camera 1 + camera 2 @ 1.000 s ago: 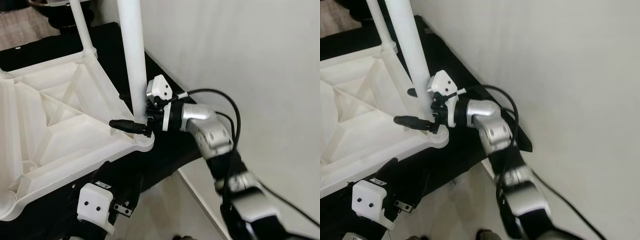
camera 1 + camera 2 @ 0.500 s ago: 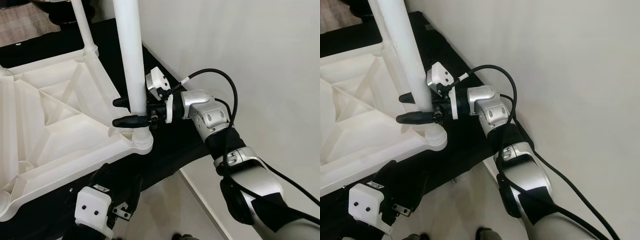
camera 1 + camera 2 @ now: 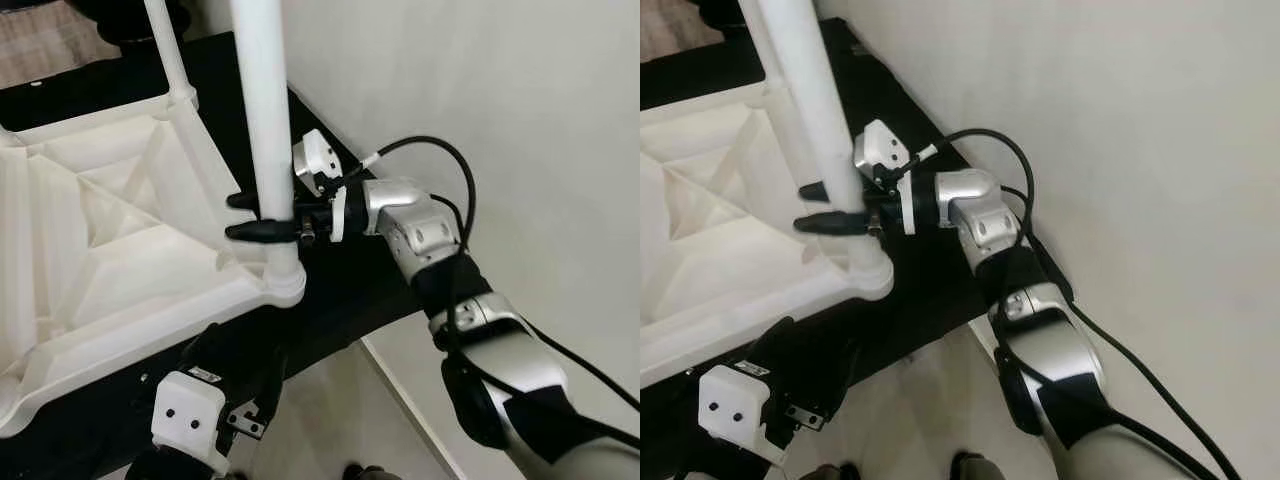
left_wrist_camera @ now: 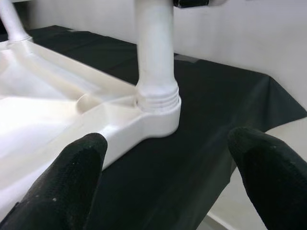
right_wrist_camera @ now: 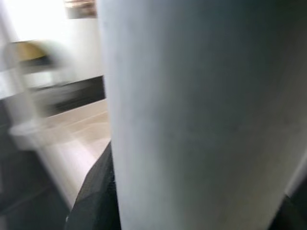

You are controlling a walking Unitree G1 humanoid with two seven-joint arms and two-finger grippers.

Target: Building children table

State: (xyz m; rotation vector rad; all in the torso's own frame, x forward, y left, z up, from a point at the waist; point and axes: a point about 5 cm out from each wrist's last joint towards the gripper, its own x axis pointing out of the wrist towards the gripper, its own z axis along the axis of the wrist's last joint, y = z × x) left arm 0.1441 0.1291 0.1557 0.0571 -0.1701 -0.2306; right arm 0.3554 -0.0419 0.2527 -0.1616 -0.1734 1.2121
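**Leg in the corner socket, right gripper around it**

From my seat the biggest thing in view is the white tabletop (image 3: pixel 110 240), lying upside down with its ribbed underside showing, spread across a black cloth (image 3: pixel 345 285) that covers the work surface. A pale wall (image 3: pixel 500 100) runs close along the right side, and light floor (image 3: pixel 330 420) shows below the cloth's edge.

I judge the build well under way but not finished. One white leg (image 3: pixel 262 110) stands upright in the near corner socket (image 3: pixel 283 283); in the left wrist view its threaded collar sits down on the socket, though I cannot tell whether it is fully tight. A second leg (image 3: pixel 168 50) stands at the far corner. The other corners are out of frame, so I cannot say what remains there.

My right gripper (image 3: pixel 262 216) is at the near leg just above the socket, its two black fingers passing either side of the leg and closed around it. My left gripper (image 4: pixel 168 177) is held above the table's height, by the tabletop's near edge, fingers spread wide with nothing between them, looking toward that same socket.
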